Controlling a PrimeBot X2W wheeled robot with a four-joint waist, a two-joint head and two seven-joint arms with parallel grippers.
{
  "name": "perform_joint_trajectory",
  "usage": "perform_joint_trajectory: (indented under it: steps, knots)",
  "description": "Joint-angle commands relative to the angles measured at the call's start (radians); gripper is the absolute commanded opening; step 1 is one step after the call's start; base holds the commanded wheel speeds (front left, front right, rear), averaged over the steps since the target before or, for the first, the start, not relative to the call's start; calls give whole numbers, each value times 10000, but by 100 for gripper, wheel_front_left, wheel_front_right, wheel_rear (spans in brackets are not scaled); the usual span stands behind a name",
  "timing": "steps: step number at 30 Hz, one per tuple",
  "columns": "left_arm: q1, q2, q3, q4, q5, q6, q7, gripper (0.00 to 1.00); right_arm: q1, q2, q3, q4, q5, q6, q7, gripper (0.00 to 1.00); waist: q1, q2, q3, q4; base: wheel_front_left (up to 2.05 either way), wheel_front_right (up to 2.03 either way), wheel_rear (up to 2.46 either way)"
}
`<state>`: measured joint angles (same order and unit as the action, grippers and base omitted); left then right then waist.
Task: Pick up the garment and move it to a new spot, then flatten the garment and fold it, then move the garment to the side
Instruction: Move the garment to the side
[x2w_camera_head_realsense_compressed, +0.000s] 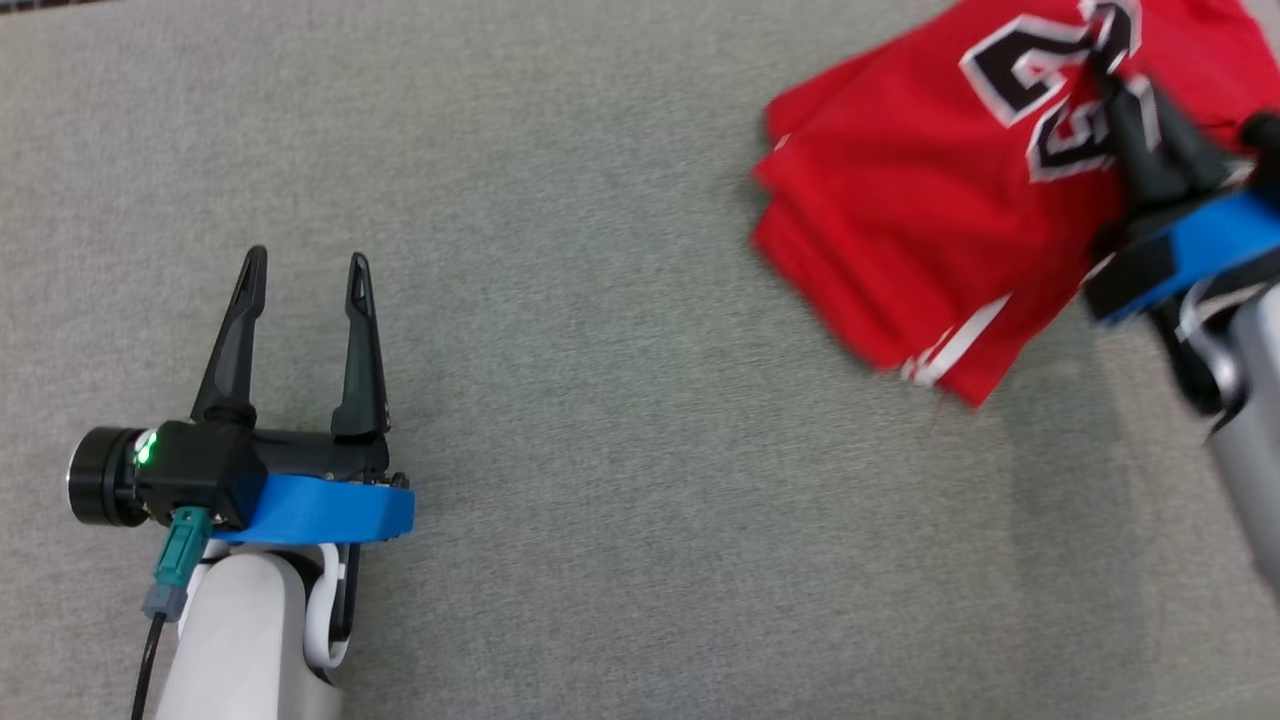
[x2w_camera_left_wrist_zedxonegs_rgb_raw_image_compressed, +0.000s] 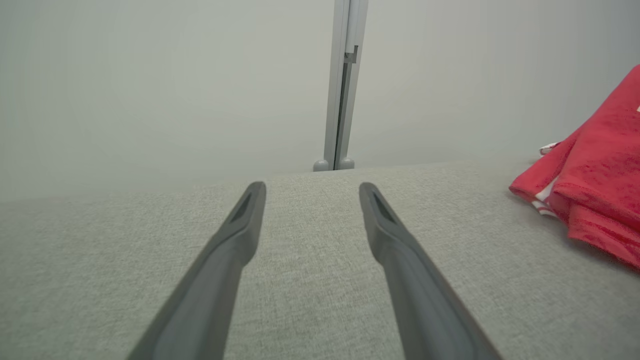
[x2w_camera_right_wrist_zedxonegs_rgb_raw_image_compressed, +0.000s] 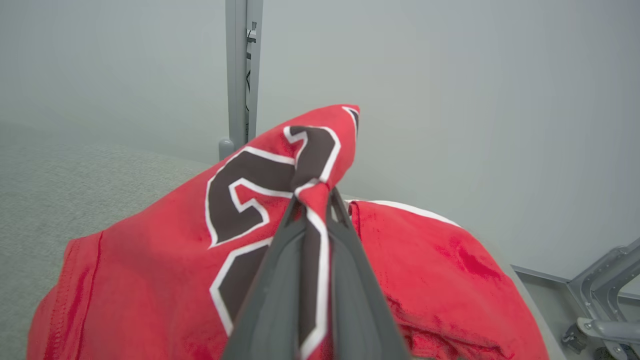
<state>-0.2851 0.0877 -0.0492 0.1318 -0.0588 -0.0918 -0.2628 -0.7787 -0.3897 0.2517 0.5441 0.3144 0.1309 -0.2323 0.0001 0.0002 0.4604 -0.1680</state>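
Folded red fabric jersey with black white-edged numbers (x2w_camera_head_realsense_compressed: 900, 200) sits far right on the grey cloth tabletop (x2w_camera_head_realsense_compressed: 600, 450), my right gripper (x2w_camera_right_wrist_zedxonegs_rgb_raw_image_compressed: 316, 200) pinched tight on a ridge at the number. Likely the move-aside step: I move fast with the gripped ridge held up off the table. My left gripper (x2w_camera_head_realsense_compressed: 306, 262) is spread wide, empty, well apart.

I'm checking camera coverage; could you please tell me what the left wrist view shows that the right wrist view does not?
Left wrist: the left gripper, open. Right wrist: the right gripper shut on the red jersey by its black numeral, and a metal bracket. Both: the jersey, the grey fabric surface and a grey post.
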Motion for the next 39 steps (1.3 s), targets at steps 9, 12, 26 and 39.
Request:
perform_joint_trajectory:
  steps: [9,12,26,39]
  knots:
    - [-639,14,-152,-390,42,-92,-23,100,-2447,-1578,-277,1603,392,-1,578,0,-1,-2,1124,758,0,0,0]
    - [-792,21,-192,-468,66,-117,-21,100,-2955,-2241,-176,2176,548,-1,644,0,-1,-2,1390,854,0,0,0]
    - [-818,152,-180,-827,153,-21,-21,100,-4247,-3534,699,3636,75,-1,1271,0,-1,-2,1745,558,0,0,0]
    - [-674,154,-187,-896,67,29,-21,100,-4869,-3400,853,4635,-341,-1,1634,31,-1,-2,1771,380,0,0,0]
